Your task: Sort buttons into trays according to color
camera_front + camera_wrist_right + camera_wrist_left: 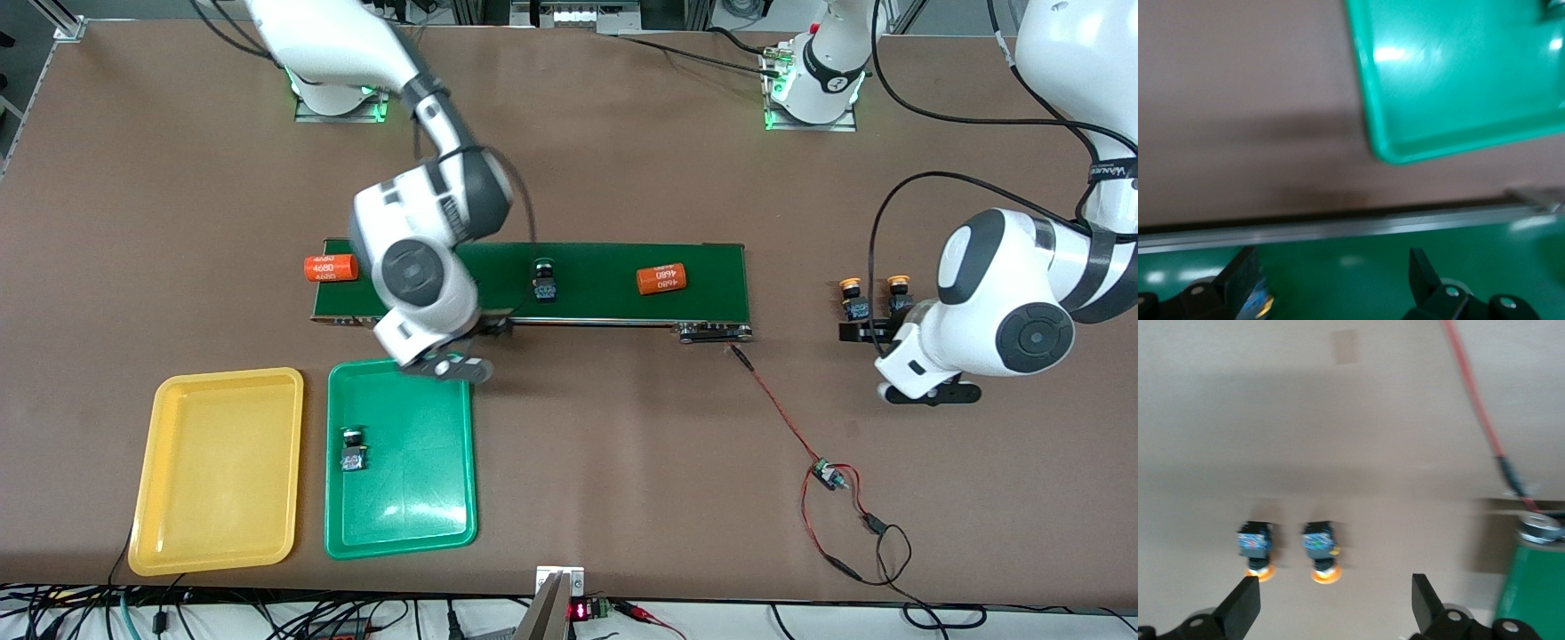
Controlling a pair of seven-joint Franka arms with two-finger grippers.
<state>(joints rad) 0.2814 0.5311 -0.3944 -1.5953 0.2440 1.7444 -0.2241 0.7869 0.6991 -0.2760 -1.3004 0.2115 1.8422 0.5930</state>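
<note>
On the brown worktop (622, 178), starting at the right arm's end, the yellow tray (218, 542) lies nearest the front camera with nothing in it. Just beside it, toward the left arm's end, the green tray (427, 498) holds one dark-capped button (354, 450), lying near the tray's edge that faces the yellow tray.

Farther from the camera than the trays runs the dark-green conveyor belt (605, 267). An orange cylinder marked 4680 (330, 268) lies at the belt's end nearest the right arm. The right gripper (449, 363) hangs over the strip between the belt's near edge and the green tray, its jaws spread wide and holding nothing; in its wrist view both black fingers (1243, 273) stand apart over the belt.

A second button (544, 280), with a dark cap, stands on the belt near its middle, and another orange 4680 cylinder (662, 278) lies on the belt farther toward the left arm's end. A red wire (782, 418) trails from the belt's end toward the camera.

Off the belt, two yellow-orange-capped buttons (876, 298) sit side by side on the worktop. The left gripper (1335, 603) hovers just beside them, jaws wide and empty.
</note>
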